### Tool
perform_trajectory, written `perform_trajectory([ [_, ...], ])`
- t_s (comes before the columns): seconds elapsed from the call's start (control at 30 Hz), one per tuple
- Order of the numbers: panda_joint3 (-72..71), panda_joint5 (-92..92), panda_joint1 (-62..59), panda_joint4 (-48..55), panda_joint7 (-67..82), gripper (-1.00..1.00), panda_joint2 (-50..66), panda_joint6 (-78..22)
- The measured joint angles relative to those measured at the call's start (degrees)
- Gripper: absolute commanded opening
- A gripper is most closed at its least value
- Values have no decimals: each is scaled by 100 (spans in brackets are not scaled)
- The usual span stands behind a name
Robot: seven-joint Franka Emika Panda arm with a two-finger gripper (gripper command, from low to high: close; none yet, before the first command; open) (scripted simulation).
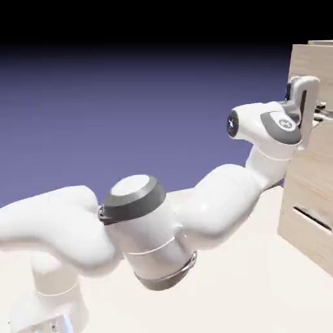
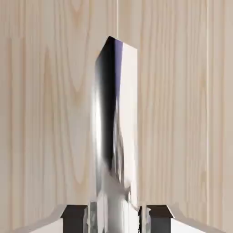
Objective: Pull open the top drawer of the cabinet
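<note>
Between the claw's [image 2: 116, 217] two grey fingertips [image 2: 74, 215] stands a shiny metal handle [image 2: 113, 136], and the jaws are closed on it, tight against both sides. Directly ahead of the claw, filling the hand view, is the pale wood front of the top drawer [image 2: 45, 113], high on the cabinet [image 1: 311, 195] at the end of the arm's reach. The handle looks rigid but slick; the drawer should slide stiffly, so a straight, steady pull is probably safest.
</note>
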State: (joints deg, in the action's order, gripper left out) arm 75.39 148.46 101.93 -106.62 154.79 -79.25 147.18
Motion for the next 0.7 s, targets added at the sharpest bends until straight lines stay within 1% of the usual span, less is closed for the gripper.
perform_trajectory([
  [0.47,-880,-461,-2521,-2903,-319,-100,-262,-442],
  [0.5,-953,-521,-2708,-3088,-315,100,-298,-442],
  [0.57,-954,-525,-2707,-3090,-307,100,-298,-444],
  [0.7,-1276,-866,-3537,-3837,-253,100,-477,-377],
])
